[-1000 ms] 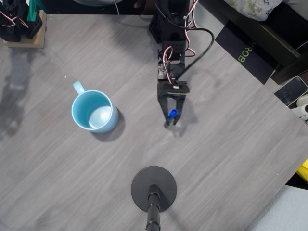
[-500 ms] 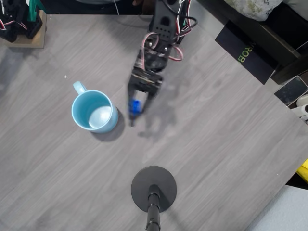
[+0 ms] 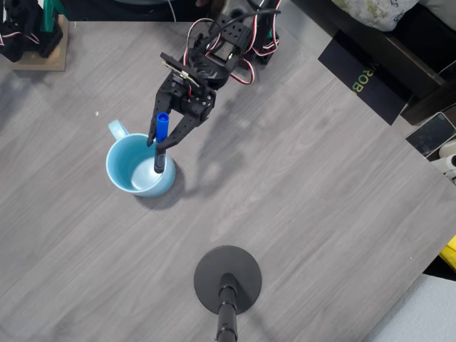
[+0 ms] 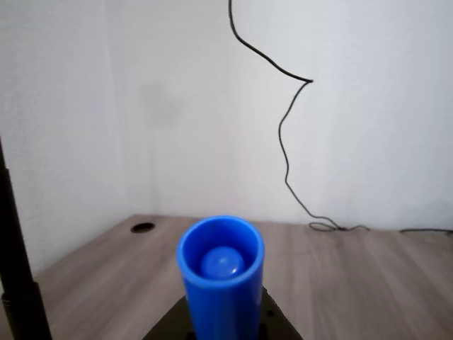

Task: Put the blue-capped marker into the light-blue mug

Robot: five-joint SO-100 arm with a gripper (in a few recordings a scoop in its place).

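Observation:
In the overhead view the light-blue mug (image 3: pixel 138 166) stands on the grey table, its handle pointing up-left. My gripper (image 3: pixel 162 142) hangs over the mug's right rim, shut on the blue-capped marker (image 3: pixel 161 140). The marker is upright, blue cap on top and dark barrel pointing down over the mug's inside. In the wrist view the marker's blue cap (image 4: pixel 221 276) rises at the bottom middle, seen from close up.
A black round stand base (image 3: pixel 228 279) with a pole sits at the table's front middle. A wooden block with black parts (image 3: pixel 32 39) is at the back left corner. Dark boxes and a phone (image 3: pixel 430 134) lie off the table's right edge.
The arm has swung left with the marker, from right of the mug to above its right rim. The mug has stayed put.

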